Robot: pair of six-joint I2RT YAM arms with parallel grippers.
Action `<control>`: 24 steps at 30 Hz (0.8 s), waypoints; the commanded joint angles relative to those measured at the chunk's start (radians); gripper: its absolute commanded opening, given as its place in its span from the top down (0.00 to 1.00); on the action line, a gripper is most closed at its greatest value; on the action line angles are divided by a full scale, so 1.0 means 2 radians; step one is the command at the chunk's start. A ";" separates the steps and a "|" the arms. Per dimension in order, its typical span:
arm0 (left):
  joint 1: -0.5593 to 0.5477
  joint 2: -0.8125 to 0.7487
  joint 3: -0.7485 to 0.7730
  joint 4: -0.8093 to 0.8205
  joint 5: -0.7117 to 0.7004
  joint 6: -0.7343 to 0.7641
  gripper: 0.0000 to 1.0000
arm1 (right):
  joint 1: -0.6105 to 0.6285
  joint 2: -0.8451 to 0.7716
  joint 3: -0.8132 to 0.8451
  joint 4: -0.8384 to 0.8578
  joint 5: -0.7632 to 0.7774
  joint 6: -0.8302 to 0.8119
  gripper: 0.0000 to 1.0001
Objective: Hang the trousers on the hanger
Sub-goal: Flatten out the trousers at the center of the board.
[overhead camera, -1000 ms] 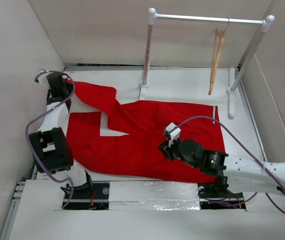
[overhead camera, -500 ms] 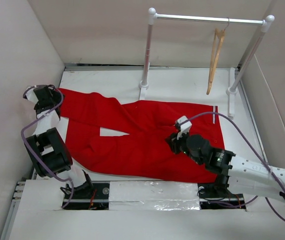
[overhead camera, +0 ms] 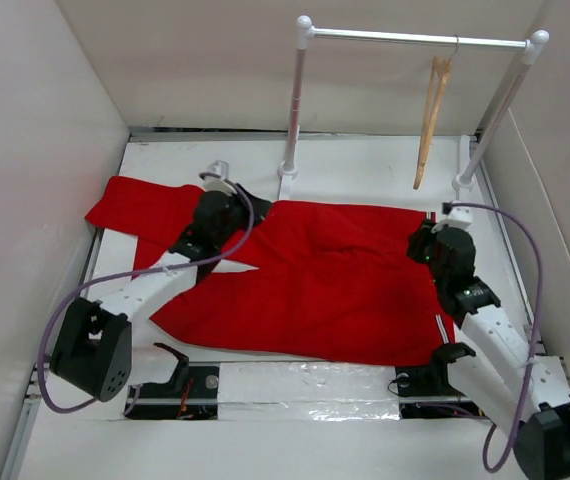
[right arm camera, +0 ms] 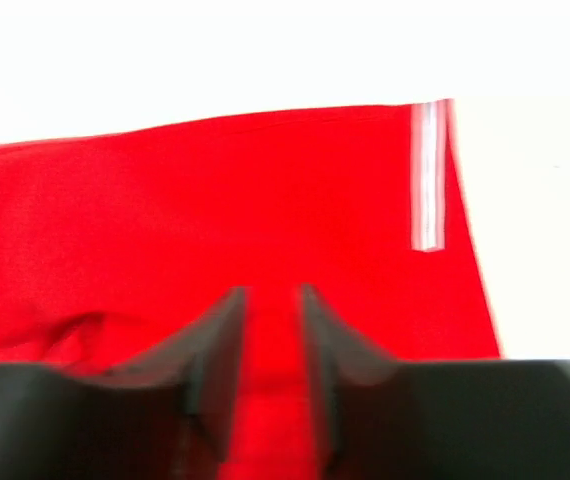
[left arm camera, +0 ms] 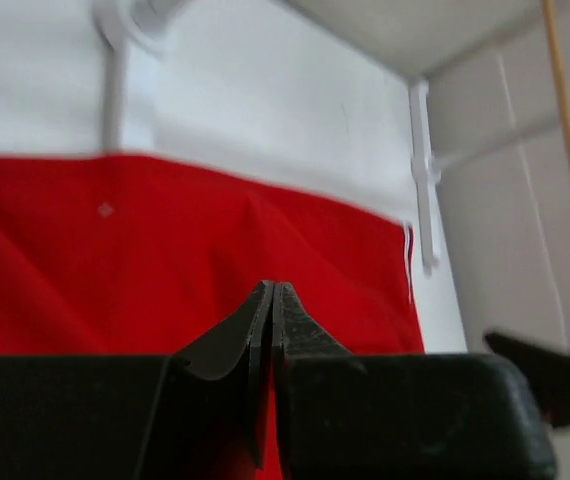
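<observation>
- Trousers (overhead camera: 325,290), bright red, lie spread flat on the white counter (overhead camera: 365,165). The waist end is to the right and the legs reach left, the far leg running out toward the left wall.
- White rail (overhead camera: 415,38) stands at the far side of the counter, its feet just beyond the far edge of the cloth.
- Left arm (overhead camera: 145,290) stretches from the near left corner across the legs. Its tool (left arm camera: 271,292) is over the red cloth near where the legs meet, fingers pressed together. Whether the tips touch the cloth cannot be told.
- Right arm (overhead camera: 490,330) rises along the right side. Its tool (right arm camera: 270,295) is over the waist end, fingers a little spread, red cloth showing through the gap.
- Wooden hanger (overhead camera: 430,120) hangs by its hook near the rail's right end, well apart from the trousers and both tools.
- Thin white stripe (right arm camera: 425,175) marks the far right corner of the cloth.
</observation>
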State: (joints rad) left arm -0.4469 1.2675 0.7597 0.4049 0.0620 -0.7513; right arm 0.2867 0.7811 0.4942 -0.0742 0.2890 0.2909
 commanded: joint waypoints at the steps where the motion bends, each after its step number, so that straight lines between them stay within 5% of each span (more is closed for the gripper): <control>1: -0.076 0.012 -0.019 0.055 -0.026 0.019 1.00 | -0.096 0.030 0.008 0.032 -0.061 -0.012 0.52; 3: -0.132 0.015 -0.029 0.071 -0.055 0.040 1.00 | -0.162 0.054 0.015 0.050 -0.078 -0.010 0.29; 7: -0.182 -0.007 -0.057 0.097 -0.059 0.071 1.00 | -0.243 0.158 0.043 0.076 -0.138 -0.006 0.16; 14: -0.191 -0.084 -0.115 0.104 -0.033 0.117 0.88 | -0.283 0.337 0.147 0.056 -0.243 -0.019 0.18; 24: -0.191 -0.170 -0.109 0.024 -0.050 0.166 0.74 | -0.282 0.438 0.205 0.021 -0.266 -0.016 0.28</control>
State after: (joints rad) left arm -0.8291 0.9668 0.5285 0.4900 -0.0170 -0.4725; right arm -0.2802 1.6436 0.8528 -0.0071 -0.2115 0.2653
